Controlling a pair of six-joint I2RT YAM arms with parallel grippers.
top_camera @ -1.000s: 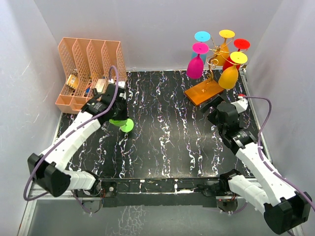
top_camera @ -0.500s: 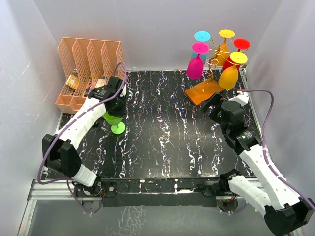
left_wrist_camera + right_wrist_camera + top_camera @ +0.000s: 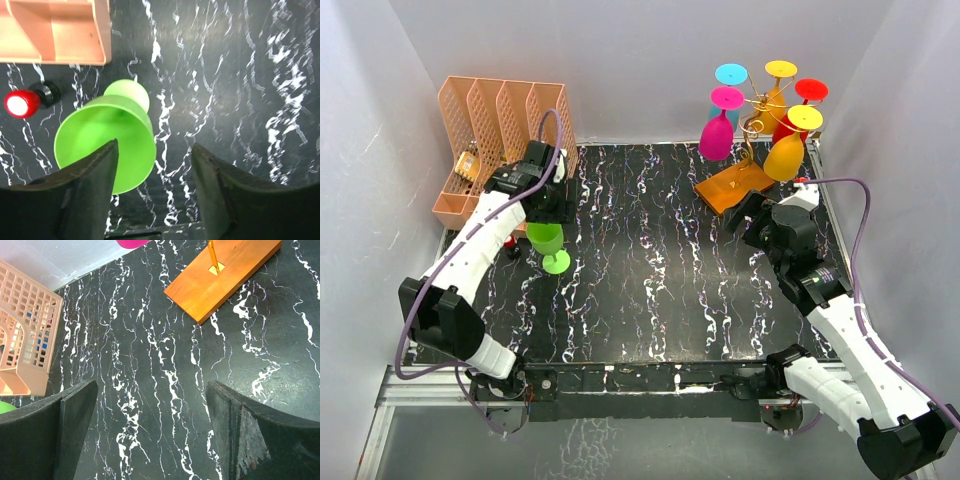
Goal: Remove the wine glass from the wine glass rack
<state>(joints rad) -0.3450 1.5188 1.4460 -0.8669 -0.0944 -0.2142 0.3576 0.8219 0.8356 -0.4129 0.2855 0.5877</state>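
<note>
The wine glass rack (image 3: pixel 756 118) is gold wire on an orange-brown base (image 3: pixel 733 186) at the back right, with several coloured glasses hanging upside down, pink (image 3: pixel 718 136) and yellow (image 3: pixel 785 152) among them. A green wine glass (image 3: pixel 549 240) stands upright on the table at the left. My left gripper (image 3: pixel 546 206) hovers just above it, open. The left wrist view looks down into the green bowl (image 3: pixel 102 142); the left gripper (image 3: pixel 155 150) has its left finger (image 3: pixel 92 175) over the rim. My right gripper (image 3: pixel 760 216) is open and empty, just in front of the base (image 3: pixel 225 275).
A peach file organizer (image 3: pixel 500 135) stands at the back left, close behind my left gripper. A small red-capped object (image 3: pixel 20 103) lies on the table beside the green glass. White walls enclose the black marbled table (image 3: pixel 660 270) on three sides.
My left gripper has set the tilted green glass upright, opened and let go of it, and moved back slightly. My right gripper rose a little.
</note>
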